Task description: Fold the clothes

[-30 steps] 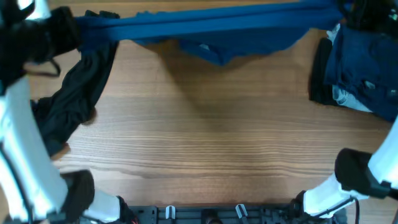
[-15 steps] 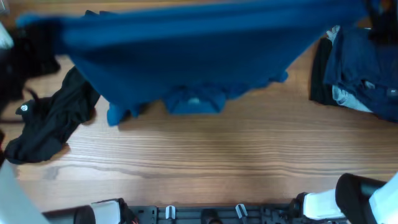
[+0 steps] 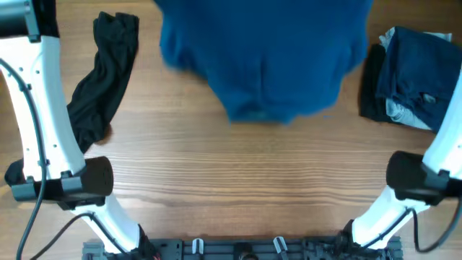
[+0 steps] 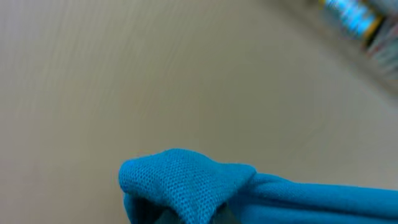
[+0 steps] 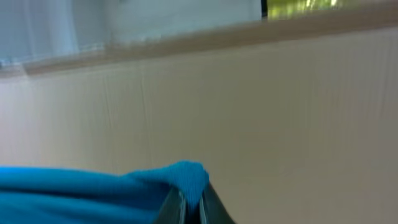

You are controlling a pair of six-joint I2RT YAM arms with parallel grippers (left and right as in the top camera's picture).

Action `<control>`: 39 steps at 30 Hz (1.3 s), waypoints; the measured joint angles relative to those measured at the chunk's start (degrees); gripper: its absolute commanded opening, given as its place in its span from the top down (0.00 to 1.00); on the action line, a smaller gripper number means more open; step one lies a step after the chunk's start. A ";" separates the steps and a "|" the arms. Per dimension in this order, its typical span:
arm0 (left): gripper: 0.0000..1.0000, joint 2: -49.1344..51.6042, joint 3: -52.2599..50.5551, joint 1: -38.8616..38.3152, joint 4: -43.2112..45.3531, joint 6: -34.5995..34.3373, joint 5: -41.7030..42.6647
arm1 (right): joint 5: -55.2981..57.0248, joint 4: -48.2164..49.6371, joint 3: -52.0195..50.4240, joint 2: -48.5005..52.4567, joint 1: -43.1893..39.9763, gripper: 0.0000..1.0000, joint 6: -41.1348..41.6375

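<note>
I see the large medium-blue fabric T-shirt held up in the air above the far middle of the pale wooden bench. From overhead it is blurred, running off the top edge, with its rounded lower edge hanging toward the centre of the bench. On the left wrist camera, the left fingers are almost buried under a bunched blue corner of the shirt. They are pinched tight on it, and the cloth stretches away to the right in a taut band. On the right wrist camera, the right fingers are closed narrow with a small peak of the same blue cloth clamped between them, and the rest trails off to the left. Both corners are up off the bench surface. The long black soft garment lies crumpled along the left side of the bench, beside the white left arm. A pile of navy, black and pale grey fabric pieces sits at the right edge, near the white right arm, apart from the blue shirt.
</note>
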 measured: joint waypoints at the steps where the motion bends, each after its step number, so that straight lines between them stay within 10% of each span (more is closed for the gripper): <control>1: 0.96 0.00 0.04 0.00 5.09 -0.79 0.02 | 0.48 4.07 -0.07 1.05 0.00 0.96 1.84; 7: 0.96 -0.63 0.66 0.00 6.78 -1.51 0.46 | 1.60 4.90 0.04 2.05 0.02 0.96 2.64; 20: 0.96 0.59 0.96 0.02 -36.68 8.98 0.20 | -2.51 -27.43 0.39 10.08 0.63 0.96 -9.64; 39: 0.96 -12.72 0.13 2.78 -79.08 11.89 -1.75 | 1.86 -83.56 0.20 -10.67 -4.94 0.96 -17.07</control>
